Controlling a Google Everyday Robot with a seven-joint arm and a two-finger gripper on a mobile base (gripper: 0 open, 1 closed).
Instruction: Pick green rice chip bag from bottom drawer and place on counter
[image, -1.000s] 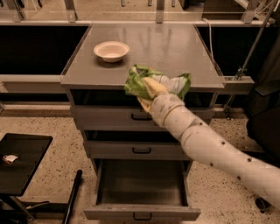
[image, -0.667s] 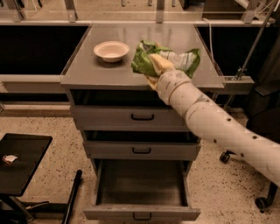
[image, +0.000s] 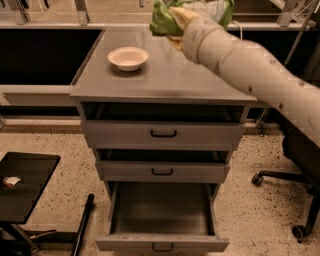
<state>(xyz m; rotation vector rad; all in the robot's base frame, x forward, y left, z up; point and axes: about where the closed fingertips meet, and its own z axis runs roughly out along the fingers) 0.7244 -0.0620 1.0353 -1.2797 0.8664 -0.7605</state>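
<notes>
My gripper (image: 181, 20) is at the top of the view, high above the back of the counter (image: 170, 75), and it is shut on the green rice chip bag (image: 162, 20). The crinkled bag hangs around the yellow fingers and is partly cut off by the top edge. The bottom drawer (image: 162, 242) stands pulled open below, and its inside shows nothing in it. My pale arm reaches in from the right.
A white bowl (image: 128, 58) sits on the counter's left back part. The two upper drawers (image: 163, 134) are partly open. A small black side table (image: 22, 185) stands at the lower left. An office chair base (image: 295, 200) is at the right.
My gripper has lifted the bag up and back, from in front of the counter's front edge to high over its rear. The view has not moved.
</notes>
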